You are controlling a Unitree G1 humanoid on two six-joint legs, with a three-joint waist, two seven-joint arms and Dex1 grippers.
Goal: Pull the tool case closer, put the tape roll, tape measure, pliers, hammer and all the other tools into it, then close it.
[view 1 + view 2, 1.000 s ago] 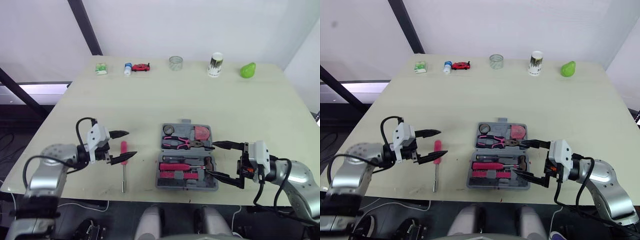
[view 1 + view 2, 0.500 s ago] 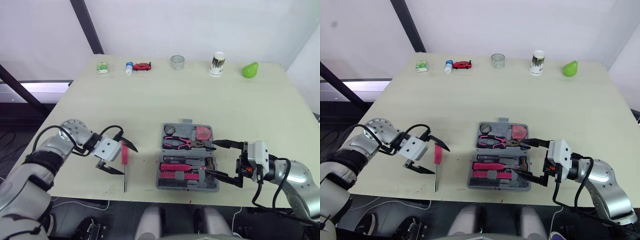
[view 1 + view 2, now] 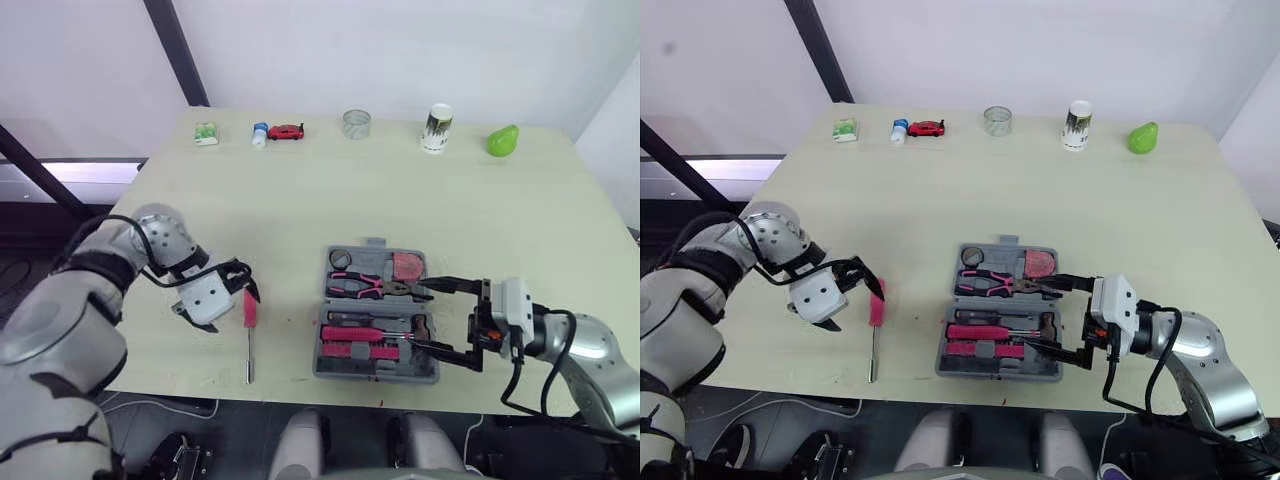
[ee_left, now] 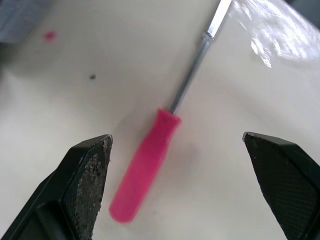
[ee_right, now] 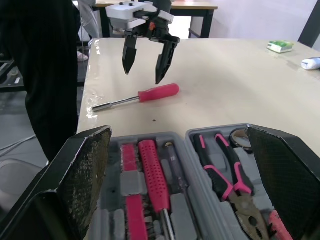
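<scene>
Left claw has swung from level beside the screwdriver to pointing down over its pink handle, spread wide to either side, seemingly clear of it. Screwdriver lies flat on the bench, just left of the open tool case, the last tool outside it. Right claw unchanged: released, hovering at the case's right edge. Judgement: closing on the handle is next, then pickup

Tool case is seen open, with tools inside.
Screwdriver is found at its 9 o'clock, left gripper spread at the handle.
</scene>
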